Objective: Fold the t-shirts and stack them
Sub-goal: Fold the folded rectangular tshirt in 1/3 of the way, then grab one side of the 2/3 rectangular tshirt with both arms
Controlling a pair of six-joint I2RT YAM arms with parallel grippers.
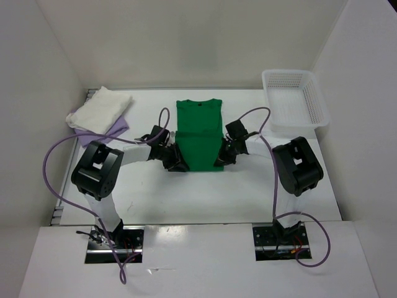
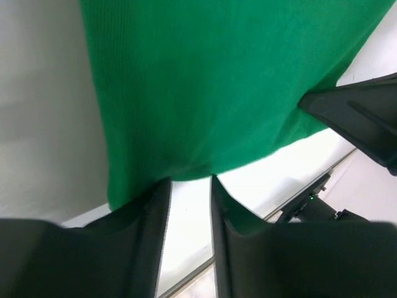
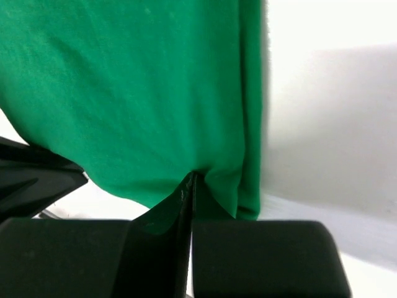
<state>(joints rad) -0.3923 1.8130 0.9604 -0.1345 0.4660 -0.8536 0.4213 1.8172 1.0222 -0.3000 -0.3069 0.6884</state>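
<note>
I see the green t-shirt [image 1: 198,133] flat on the desk [image 1: 186,198]; my right pincer [image 3: 191,177] pinches its hem; my left pincer [image 2: 189,183] sits slightly spread, hem at its tips; light, limp cloth, I judge; hem corners give the best hold.

Overhead camera looks down over whole desk [image 1: 248,192]; wrist cameras sit close, both facing near hem of green shirt [image 1: 198,133].
</note>
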